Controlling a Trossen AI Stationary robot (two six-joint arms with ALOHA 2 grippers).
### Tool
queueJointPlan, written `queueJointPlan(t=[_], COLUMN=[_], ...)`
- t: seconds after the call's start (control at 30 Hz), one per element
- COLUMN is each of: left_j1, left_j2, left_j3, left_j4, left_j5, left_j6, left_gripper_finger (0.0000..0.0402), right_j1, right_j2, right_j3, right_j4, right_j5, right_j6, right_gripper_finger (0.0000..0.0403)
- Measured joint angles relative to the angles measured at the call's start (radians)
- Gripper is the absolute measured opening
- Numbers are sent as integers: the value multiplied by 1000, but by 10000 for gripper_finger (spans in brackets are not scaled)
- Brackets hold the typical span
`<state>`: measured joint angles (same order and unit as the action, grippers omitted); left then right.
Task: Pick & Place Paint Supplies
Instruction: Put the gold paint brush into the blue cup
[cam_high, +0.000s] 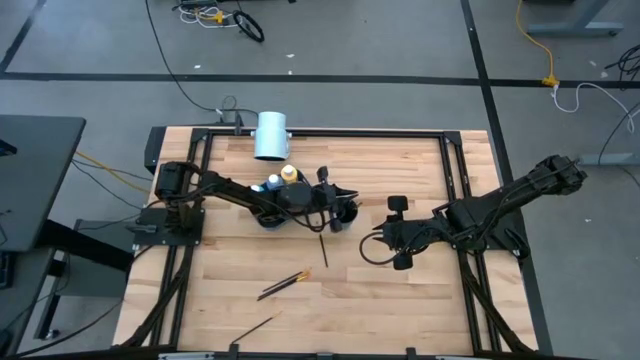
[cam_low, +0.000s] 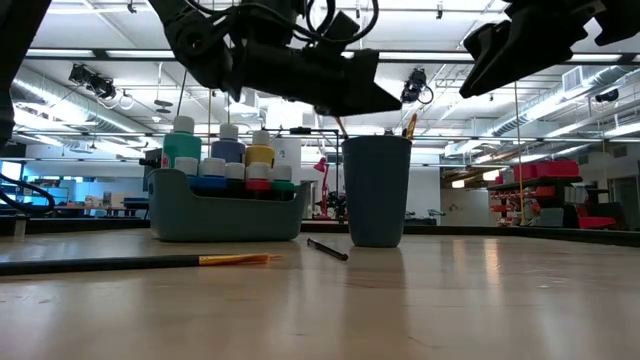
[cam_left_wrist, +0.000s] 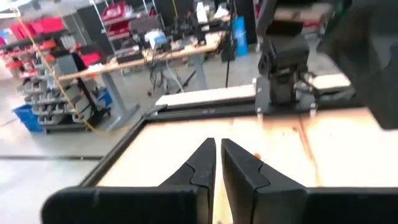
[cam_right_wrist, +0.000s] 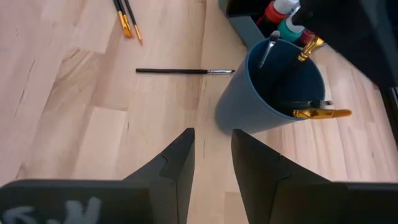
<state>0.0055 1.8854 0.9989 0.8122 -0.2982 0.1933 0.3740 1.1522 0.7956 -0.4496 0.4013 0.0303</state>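
Observation:
A blue-grey cup stands upright on the wooden table, with several paintbrushes standing in it. To its left, a grey tray holds several paint bottles. My left gripper hovers level just above the cup. Its fingers stand a narrow gap apart with nothing between them. My right gripper is open and empty. It slants down over the table on the cup's right. A dark brush lies flat on the table in front of the cup.
Two orange-tipped brushes and one more brush lie loose toward the near edge. A large white cylinder lies at the far edge behind the tray. Bare wood shows at the table's near right.

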Motion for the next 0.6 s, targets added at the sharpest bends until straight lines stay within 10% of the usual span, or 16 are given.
queueJointPlan(t=[0.6], left_j1=[-138], left_j2=[-139], left_j3=[0], left_j4=[-70], left_j5=[-1], left_j6=[-30], left_gripper_finger=[66], right_j1=[0], right_j2=[0], right_j3=[-4], right_j4=[33], right_j5=[0], right_j6=[40], right_gripper_finger=[109])
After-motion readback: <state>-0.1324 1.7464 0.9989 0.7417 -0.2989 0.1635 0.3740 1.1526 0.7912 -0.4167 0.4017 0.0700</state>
